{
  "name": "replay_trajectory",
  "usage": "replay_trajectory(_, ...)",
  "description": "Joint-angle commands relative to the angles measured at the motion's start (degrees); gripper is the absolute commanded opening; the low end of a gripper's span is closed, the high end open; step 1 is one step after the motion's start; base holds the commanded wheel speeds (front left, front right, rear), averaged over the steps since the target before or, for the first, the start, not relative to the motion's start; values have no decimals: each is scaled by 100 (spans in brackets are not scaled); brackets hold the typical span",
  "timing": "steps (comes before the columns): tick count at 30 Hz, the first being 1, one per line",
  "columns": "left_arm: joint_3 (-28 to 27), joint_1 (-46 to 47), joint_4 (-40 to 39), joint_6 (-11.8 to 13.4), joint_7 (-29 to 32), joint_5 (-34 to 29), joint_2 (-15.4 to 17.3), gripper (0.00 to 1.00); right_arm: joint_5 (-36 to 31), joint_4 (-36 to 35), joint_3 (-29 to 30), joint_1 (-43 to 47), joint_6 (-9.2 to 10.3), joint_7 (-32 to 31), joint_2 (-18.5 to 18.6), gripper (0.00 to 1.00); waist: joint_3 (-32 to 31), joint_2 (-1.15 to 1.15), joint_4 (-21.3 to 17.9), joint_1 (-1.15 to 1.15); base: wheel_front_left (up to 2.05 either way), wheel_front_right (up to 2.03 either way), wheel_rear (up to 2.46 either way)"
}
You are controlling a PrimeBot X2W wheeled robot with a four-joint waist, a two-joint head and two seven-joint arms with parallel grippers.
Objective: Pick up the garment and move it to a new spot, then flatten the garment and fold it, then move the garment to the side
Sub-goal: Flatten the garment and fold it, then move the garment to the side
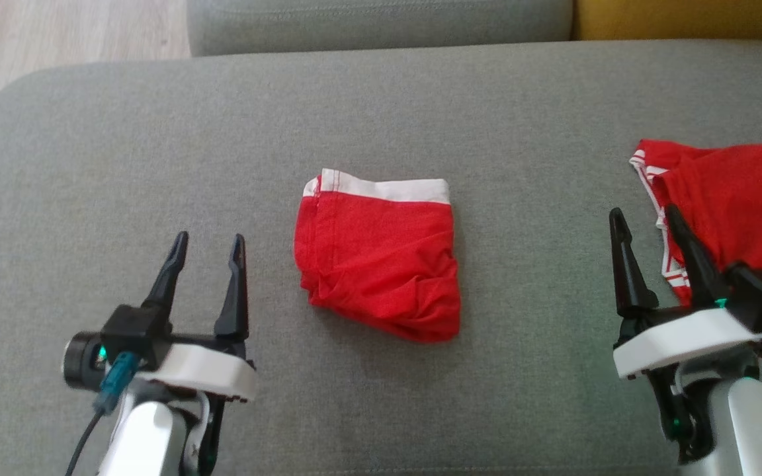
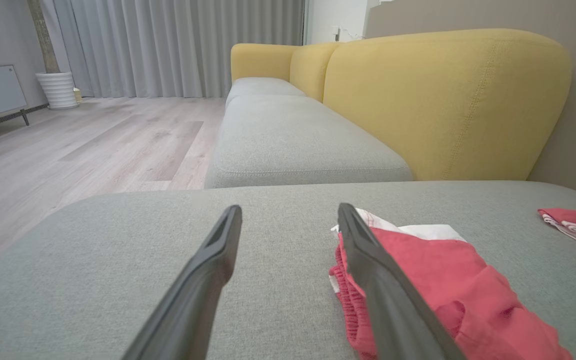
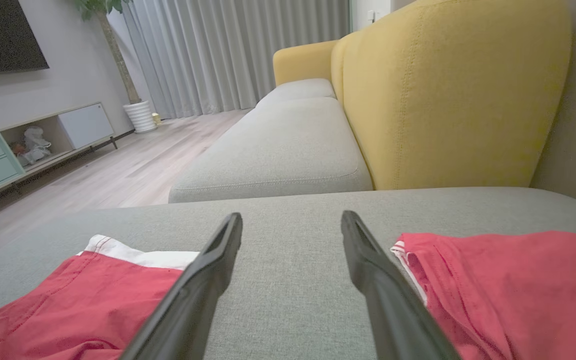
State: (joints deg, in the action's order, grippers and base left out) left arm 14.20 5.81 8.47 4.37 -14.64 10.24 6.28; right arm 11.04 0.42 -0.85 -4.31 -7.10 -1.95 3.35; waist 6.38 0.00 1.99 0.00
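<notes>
1. Our left gripper sits closest in the head view, at the lower left, fingers pointing up the picture. Its jaws stand wide apart with bare grey cushion between them, and it holds nothing
2. From the left wrist view we see its right finger crossing in front of the garment's near corner. In the head view a strip of cushion separates the two, so we read them as apart
3. Our right gripper sits at the lower right, jaws likewise spread wide with nothing between them
4. We find the garment, red with a white waistband, lying folded in the middle of the cushion between the two grippers. It is clear of both, with the waistband along its far edge and some rumpling at the near right corner
5. We see a second garment, red with white striped trim, lying at the cushion's right edge, well apart from the first. The right gripper's right finger overlaps its striped edge in the head view and runs just beside it in the right wrist view. We cannot tell whether they touch
6. Beyond the cushion we see another grey seat, a yellow backrest and a pale wooden floor
</notes>
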Motion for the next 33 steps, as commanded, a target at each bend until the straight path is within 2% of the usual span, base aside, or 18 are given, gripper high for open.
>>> replay_trajectory(1, -218, 40, -262, 59, 9, -46, 146, 100, -46, -326, -98, -30, -39, -47, -13, 100, -85, 0, -40, 0, 0, 0, 0)
replay_trajectory(18, -248, -799, -748, 265, 294, -29, 398, 100, -174, -961, 92, 933, -39, -482, -38, 100, -705, 0, -75, 0, 0, 0, 0)
replay_trajectory(33, -231, -1088, -988, 423, 479, 43, 432, 100, -101, -1034, 31, 1062, -39, -578, -46, 100, -806, 0, 37, 0, 0, 0, 0)
